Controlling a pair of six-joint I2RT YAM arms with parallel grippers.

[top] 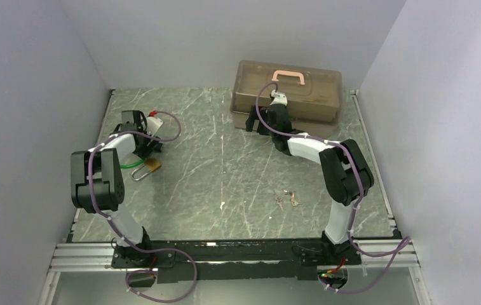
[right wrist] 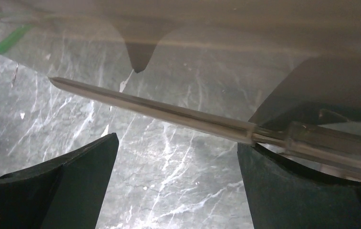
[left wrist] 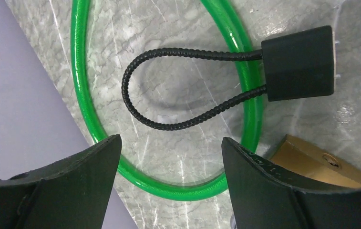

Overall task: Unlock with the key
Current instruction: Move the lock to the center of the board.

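Note:
The key [top: 286, 200] lies in a tiny silver bunch on the marble table, front right, far from both grippers. The brass padlock [top: 153, 164] with its silver shackle rests at the left; in the left wrist view its brass corner [left wrist: 319, 164] shows beside the right finger. My left gripper [top: 147, 149] [left wrist: 171, 140] hangs open just above a green cable loop [left wrist: 80, 86], which passes under the gap; nothing is gripped. My right gripper [top: 260, 121] [right wrist: 177, 143] stands open at the toolbox, empty, with the toolbox's edge just beyond its fingertips.
A brown translucent toolbox [top: 314, 95] with a pink handle stands at the back right. A black cable lock [left wrist: 300, 62] with a braided loop lies across the green cable loop. Grey walls close in the table on the left, back and right.

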